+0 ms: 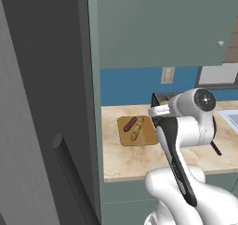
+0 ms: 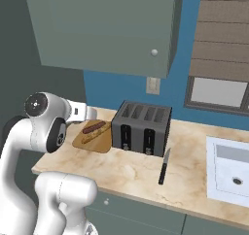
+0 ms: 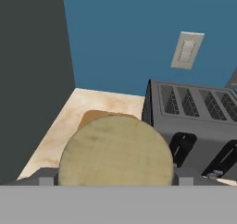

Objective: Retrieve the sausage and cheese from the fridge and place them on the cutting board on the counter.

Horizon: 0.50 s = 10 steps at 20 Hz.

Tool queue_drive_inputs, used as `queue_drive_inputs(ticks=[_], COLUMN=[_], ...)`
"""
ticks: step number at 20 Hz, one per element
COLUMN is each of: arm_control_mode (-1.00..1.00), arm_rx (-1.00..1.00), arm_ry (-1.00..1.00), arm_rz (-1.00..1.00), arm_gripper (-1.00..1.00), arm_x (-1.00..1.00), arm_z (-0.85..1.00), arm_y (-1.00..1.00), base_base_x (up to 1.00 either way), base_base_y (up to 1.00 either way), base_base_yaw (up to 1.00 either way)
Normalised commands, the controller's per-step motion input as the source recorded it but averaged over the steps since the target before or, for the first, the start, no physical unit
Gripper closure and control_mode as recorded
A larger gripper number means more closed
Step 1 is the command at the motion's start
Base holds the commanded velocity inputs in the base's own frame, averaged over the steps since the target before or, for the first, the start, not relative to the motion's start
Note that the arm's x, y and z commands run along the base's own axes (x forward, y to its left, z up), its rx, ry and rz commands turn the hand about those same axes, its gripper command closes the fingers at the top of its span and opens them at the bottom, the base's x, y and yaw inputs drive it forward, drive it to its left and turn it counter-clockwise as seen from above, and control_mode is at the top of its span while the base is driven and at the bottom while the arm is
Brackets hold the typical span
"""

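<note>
Jaws clamped wide on the cheese, held above the cutting board for drop-off – sausage already lies there w/ a paler stick, toaster just beside.

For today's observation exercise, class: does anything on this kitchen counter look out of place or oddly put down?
One thing: a knife lies loose on the counter right of the toaster, not on the cutting board. The sausage lies neatly on the board beside a paler stick. Nothing looks spilled or damaged.
</note>
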Motion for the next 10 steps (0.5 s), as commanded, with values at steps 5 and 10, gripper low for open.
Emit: queue_drive_inputs(ticks=[5,10], arm_control_mode=[-1.00,-1.00], arm_rx=[0.00,0.01], arm_ry=[0.18,0.35], arm_rz=[-0.04,-0.04], arm_gripper=[1.00,1.00], arm_x=[0.34,0.53], arm_z=[-0.28,-0.40], arm_y=[0.00,0.00], base_base_x=[0.00,0.00], base_base_y=[0.00,0.00], base_base_yaw=[0.00,0.00])
